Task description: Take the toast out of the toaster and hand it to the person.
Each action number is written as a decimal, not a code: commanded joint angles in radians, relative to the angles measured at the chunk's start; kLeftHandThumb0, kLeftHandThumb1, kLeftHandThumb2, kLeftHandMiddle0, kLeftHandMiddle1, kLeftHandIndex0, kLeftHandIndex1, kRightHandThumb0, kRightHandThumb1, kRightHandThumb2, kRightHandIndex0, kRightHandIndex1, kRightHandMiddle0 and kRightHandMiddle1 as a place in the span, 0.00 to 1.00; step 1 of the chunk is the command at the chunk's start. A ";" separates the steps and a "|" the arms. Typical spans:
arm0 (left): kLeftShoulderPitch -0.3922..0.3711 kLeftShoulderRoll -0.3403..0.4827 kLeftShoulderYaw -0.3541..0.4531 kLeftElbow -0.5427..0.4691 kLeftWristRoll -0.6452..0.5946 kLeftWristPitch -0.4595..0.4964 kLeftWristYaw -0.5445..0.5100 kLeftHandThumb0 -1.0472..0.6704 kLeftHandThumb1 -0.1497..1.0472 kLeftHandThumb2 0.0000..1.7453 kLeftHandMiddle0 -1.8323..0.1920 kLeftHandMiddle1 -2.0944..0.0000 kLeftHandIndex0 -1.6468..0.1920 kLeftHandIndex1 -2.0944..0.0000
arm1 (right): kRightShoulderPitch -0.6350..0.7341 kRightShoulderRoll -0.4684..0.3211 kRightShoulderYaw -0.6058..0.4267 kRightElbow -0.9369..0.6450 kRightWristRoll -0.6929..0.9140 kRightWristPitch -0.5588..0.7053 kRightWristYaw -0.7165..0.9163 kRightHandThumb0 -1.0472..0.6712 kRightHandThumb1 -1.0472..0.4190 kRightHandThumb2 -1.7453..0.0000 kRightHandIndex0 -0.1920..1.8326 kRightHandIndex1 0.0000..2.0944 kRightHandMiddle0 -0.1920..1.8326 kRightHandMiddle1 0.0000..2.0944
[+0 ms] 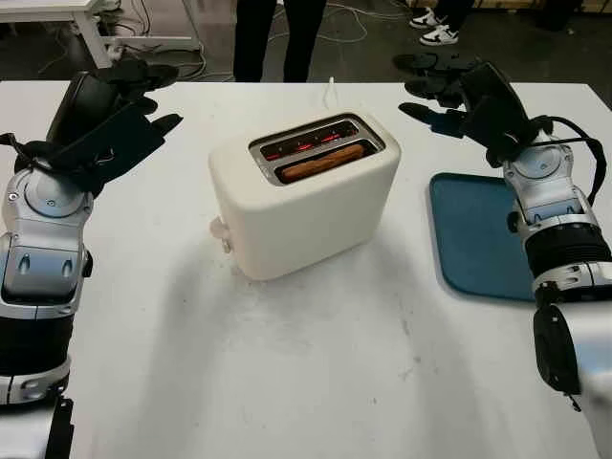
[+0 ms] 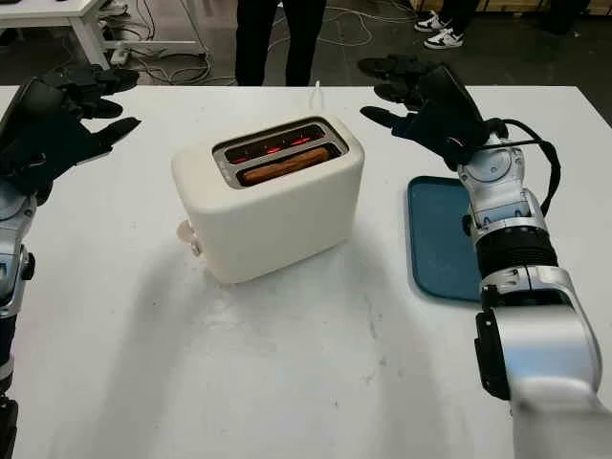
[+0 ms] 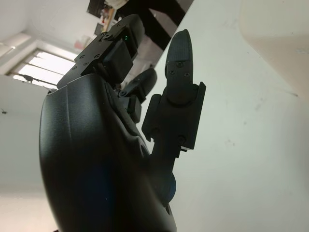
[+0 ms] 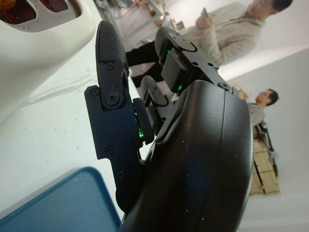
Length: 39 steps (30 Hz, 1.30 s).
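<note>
Cream-white, the toaster (image 1: 304,196) stood mid-table with one browned toast (image 1: 321,164) sunk in its near slot; the far slot glowed red. A blue tray (image 1: 475,234) lay to its right. The left hand (image 1: 107,117) and right hand (image 1: 457,97) hovered either side of the toaster, fingers extended, holding nothing.

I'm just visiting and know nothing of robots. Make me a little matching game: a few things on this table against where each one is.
Things:
1. toast
2. toaster
3. blue tray
4. left hand

Places:
A. middle of the white table
B. raised, open, left of the toaster
C. in the toaster's near slot
D. under the right arm

Pairs: 1-C, 2-A, 3-D, 4-B
</note>
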 commanded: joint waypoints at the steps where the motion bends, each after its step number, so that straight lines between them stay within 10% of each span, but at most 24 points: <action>1: 0.001 0.014 0.008 -0.010 0.014 -0.012 -0.006 0.37 0.89 0.13 0.75 0.66 0.55 0.97 | 0.001 -0.012 0.003 -0.001 -0.006 -0.011 -0.008 0.26 0.09 0.86 0.40 0.00 0.38 0.00; 39: 0.017 0.013 0.019 -0.026 0.007 -0.048 -0.014 0.37 0.89 0.13 0.74 0.64 0.56 0.98 | 0.010 -0.011 0.008 -0.024 -0.011 -0.007 -0.017 0.25 0.09 0.87 0.40 0.00 0.37 0.00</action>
